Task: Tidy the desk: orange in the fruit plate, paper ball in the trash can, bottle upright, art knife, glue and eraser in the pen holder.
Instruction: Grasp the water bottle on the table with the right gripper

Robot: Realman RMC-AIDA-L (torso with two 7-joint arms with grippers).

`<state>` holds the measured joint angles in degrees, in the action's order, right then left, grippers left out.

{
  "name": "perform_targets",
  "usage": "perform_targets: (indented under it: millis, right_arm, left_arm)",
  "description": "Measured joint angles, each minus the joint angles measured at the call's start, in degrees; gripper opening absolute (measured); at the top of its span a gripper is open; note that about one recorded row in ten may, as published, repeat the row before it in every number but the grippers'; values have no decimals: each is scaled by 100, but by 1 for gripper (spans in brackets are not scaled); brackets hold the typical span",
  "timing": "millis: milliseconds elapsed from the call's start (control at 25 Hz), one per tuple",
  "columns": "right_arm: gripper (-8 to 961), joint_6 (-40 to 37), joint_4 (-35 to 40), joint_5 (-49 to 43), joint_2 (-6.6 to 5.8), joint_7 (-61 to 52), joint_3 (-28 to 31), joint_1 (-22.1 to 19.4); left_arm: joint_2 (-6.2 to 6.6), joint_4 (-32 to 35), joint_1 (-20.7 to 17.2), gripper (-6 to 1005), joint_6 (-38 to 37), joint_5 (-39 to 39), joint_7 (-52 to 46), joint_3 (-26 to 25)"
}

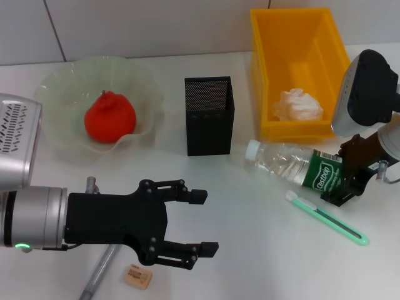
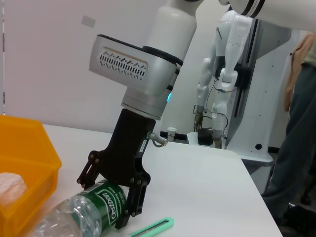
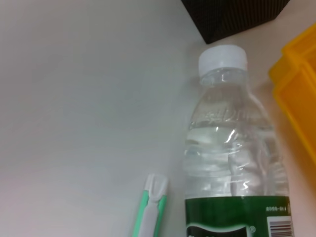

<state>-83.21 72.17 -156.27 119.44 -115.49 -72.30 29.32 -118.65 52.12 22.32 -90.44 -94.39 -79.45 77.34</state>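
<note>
The left claw (image 1: 205, 222) hangs wide open above one eraser (image 1: 137, 276); the right claw (image 1: 347, 181) clamps one lying bottle (image 1: 294, 164).

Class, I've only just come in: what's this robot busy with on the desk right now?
It is tidying. The right gripper is closed around the base end of the bottle, which lies on its side beside the trash can. The left gripper hangs open above the desk near the eraser. The orange sits in the fruit plate, the paper ball in the trash can. The art knife remains outside the pen holder.
</note>
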Motion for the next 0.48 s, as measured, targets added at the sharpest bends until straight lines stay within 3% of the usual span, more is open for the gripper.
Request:
perform_targets:
  millis: [480]
  right_arm:
    - [802, 191, -44, 2, 1, -135, 1, -11]
  left_arm:
    - [0, 0, 0, 845, 2, -1, -1, 9]
